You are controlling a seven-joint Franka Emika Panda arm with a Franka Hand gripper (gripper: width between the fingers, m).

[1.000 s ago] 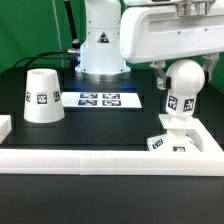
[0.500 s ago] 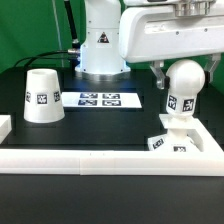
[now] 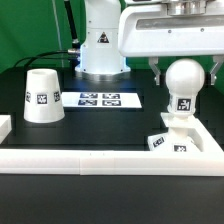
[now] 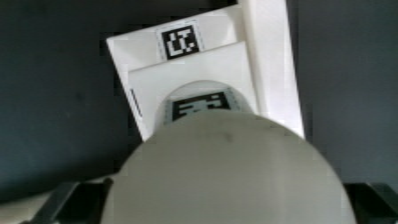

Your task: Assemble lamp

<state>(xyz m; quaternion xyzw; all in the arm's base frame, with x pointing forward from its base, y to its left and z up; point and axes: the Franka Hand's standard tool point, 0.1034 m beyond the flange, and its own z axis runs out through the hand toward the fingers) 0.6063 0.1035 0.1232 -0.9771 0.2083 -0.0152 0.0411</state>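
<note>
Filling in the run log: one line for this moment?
gripper: shut on bulb | bulb: upright on base | shade: standing apart, exterior view's left

The black table [image 3: 105,128] under me carries the shade [image 3: 41,96] on its wide end, the marker board [image 3: 105,99] flat, the square base [image 3: 172,143], and a long white rail [image 3: 90,161].

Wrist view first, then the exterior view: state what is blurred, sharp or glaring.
Wrist view: the white ball-headed plastic bulb fills the foreground, out of focus; the tag on the flat square white plastic base beyond is readable. Exterior view: even light, no harsh glare, slightly soft; the white truncated-cone shade shows its tag clearly.
</note>
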